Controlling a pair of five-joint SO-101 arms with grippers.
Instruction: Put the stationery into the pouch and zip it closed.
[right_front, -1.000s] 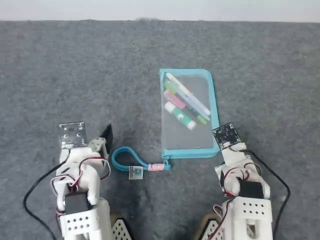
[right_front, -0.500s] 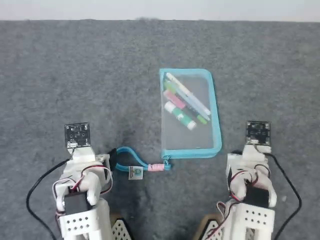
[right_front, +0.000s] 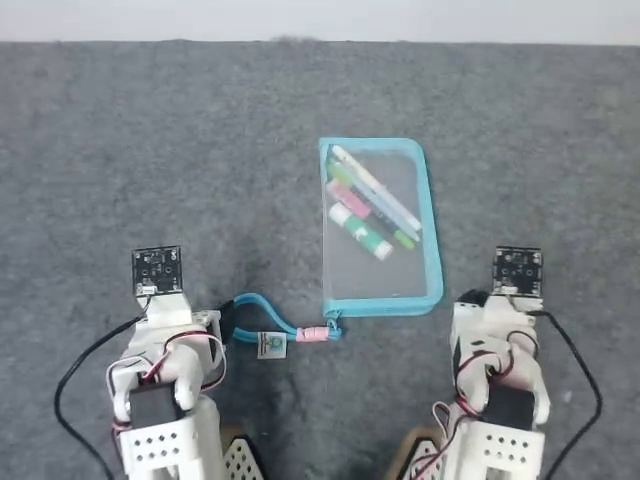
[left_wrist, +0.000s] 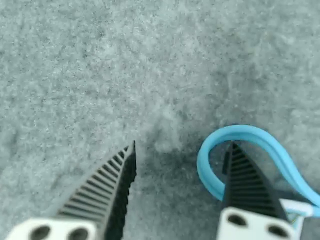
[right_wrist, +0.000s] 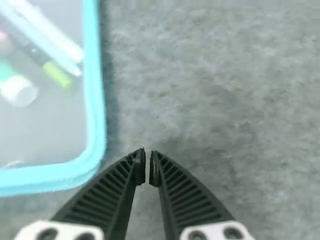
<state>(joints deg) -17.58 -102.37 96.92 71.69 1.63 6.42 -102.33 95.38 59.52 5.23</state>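
Note:
A clear pouch (right_front: 385, 265) with a blue border lies flat in the middle of the grey mat, with several pens and markers (right_front: 370, 205) inside it. Its zipper pull with a pink tab (right_front: 315, 334) sits at the near left corner, joined to a blue wrist loop (right_front: 245, 318) (left_wrist: 235, 145). My left gripper (left_wrist: 180, 150) is open just over the mat, one finger tip resting inside the blue loop. My right gripper (right_wrist: 146, 156) is shut on nothing, just off the pouch's near right corner (right_wrist: 90, 160). Both arms (right_front: 165, 340) (right_front: 500, 340) sit near the mat's front edge.
Grey carpet-like mat (right_front: 150, 150) covers the whole table, with a pale wall strip along the far edge. A small white tag (right_front: 271, 345) hangs on the loop.
The left gripper has come down and the right one has lifted. The right gripper left the pouch's near right corner; the left one swung back beside the blue loop. The pouch has not moved.

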